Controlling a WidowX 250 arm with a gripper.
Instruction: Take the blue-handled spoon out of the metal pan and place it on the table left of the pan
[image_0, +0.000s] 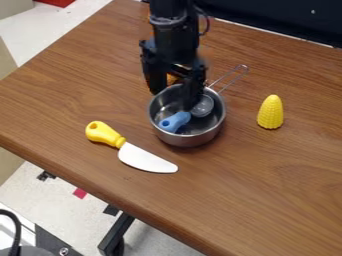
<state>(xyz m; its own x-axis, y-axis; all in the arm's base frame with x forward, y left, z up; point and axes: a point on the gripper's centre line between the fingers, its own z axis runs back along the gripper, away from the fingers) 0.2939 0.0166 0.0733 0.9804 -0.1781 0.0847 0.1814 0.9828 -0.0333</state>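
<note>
pot (184, 139) sits on the counter (254, 175), with the gripper (175, 97) hanging at its rear rim. the jaws look apart, one by the rim and the other over the inside; a bit of something orange (172, 79) shows between them, too hidden to name. inside the pot, a blue-handled spoon (175, 121) leans with its grey head near the wire handle (234, 79). good work here would likely want a straight, level line up or down, so the jaws neither scrape the rim nor tip the pot, and a square, even closing. the knife (148, 160) lies flat, its blade near the pot and its yellow handle toward the left. the corn (270, 113) stands upright off the other side, easily knocked by a wide swing. the counter runs broad beyond the blade's tip, giving more room that way.
</note>
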